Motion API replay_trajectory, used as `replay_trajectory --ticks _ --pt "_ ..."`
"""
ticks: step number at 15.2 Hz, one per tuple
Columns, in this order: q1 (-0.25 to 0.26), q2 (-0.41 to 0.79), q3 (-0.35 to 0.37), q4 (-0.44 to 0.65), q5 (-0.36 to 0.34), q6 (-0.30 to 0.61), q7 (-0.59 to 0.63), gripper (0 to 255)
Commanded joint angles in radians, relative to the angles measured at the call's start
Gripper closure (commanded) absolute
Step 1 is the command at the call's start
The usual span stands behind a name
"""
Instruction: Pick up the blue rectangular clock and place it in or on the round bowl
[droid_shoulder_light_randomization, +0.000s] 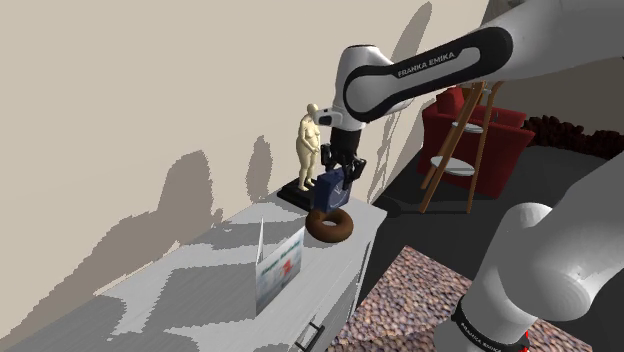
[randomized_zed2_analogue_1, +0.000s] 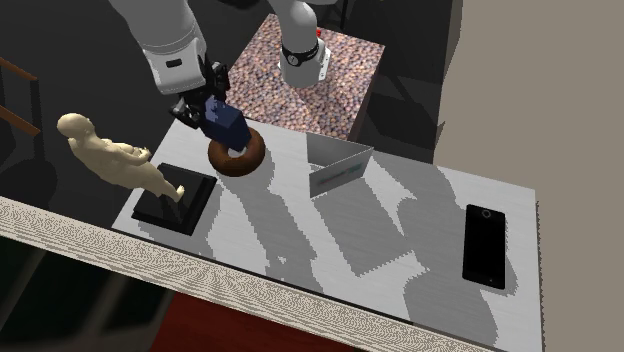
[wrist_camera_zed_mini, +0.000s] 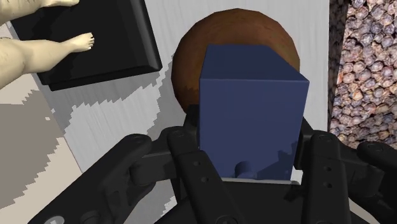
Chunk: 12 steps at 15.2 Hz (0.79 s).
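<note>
**Counter**: pale, streaked top. It carries the figurine, card, phone and bowl and runs under the jaws and well away from them.

**Arm**: white with dark joints, reaching out over the counter's end.

**Figurine**: tan human figure on a black square base, just beside the jaws and apart from them.

**Folded card**: white, standing on the counter, near the jaws on the side away from the figurine.

**Phone**: a flat black slab, well apart from the jaws at the counter's far end.

**Round bowl**: brown and low-walled, directly beneath the jaws.

**Blue clock**: a dark blue block clasped between the jaws and hanging just above the bowl. Whether it touches the rim cannot be told.
- Handling, judged: rigid, likely light, with smooth flat faces that could slip under a loose hold.
- The best hold is the present one, across two opposite flat sides, on the upper part of the body.
- The shallow round seat may let the block tip on release.

**Gripper**: black, its jaws closed partway onto the clock's sides, spread by the block's width.
</note>
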Motion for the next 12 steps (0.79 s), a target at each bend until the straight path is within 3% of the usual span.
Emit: replay_trajectory --ticks 1,7,12 --pt "0.0 0.011 -0.001 -0.02 0.0 0.031 0.0 255" --pt "0.001 0.049 -0.004 -0.071 0.002 0.12 -0.003 255" --pt "0.001 0.05 -0.004 -0.072 0.002 0.123 -0.003 255"
